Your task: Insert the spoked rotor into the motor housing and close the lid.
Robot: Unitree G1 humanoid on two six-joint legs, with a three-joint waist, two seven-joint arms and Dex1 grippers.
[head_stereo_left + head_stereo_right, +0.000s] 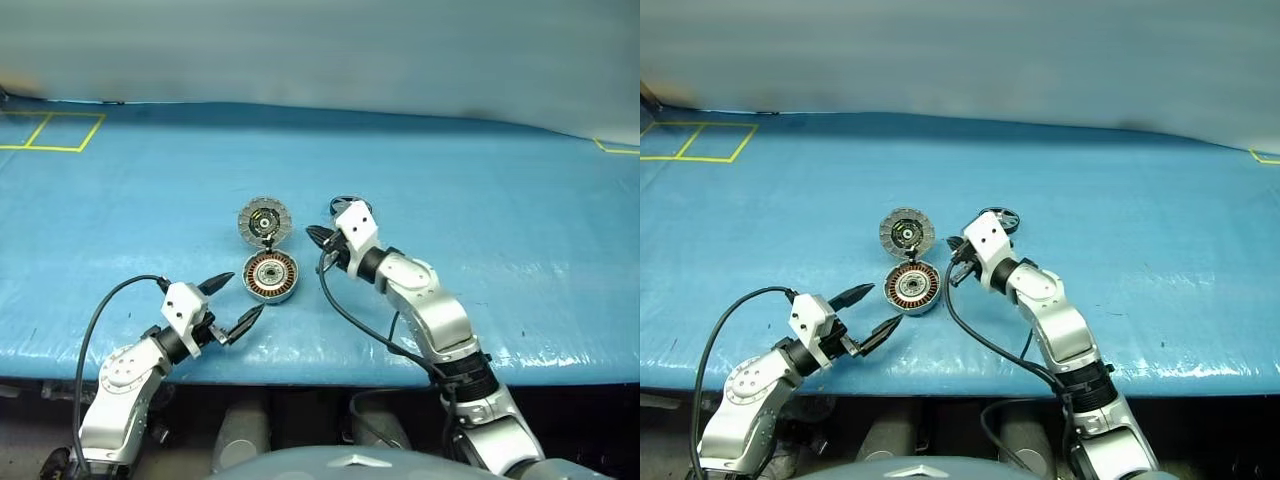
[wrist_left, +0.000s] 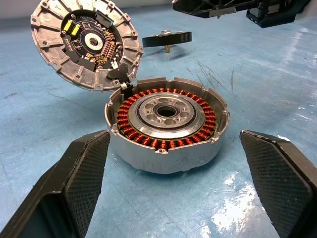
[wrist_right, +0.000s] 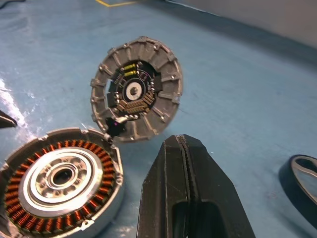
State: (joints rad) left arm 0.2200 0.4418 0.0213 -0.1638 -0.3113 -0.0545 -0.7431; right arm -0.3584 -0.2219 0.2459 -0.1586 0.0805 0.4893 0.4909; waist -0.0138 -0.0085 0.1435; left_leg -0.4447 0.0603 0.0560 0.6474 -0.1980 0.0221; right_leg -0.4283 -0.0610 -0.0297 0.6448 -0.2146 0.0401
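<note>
black fingers: my right gripper [image 3: 184,148] is clenched on nothing; left gripper [image 1: 232,303] is spread wide, also bare.
housing: motor housing [image 2: 167,121] sits just ahead of the left fingers [image 2: 81,171], copper windings up, on the blue table [image 1: 480,200].
lid: lid [image 3: 137,88] stands propped open on its hinge, beyond the housing.
rotor: spoked rotor [image 2: 167,38] lies flat past my right gripper, apart from the housing.
step: I'd open the right jaws, pinch the rim squarely, carry it level, and seat hub over bore.
</note>
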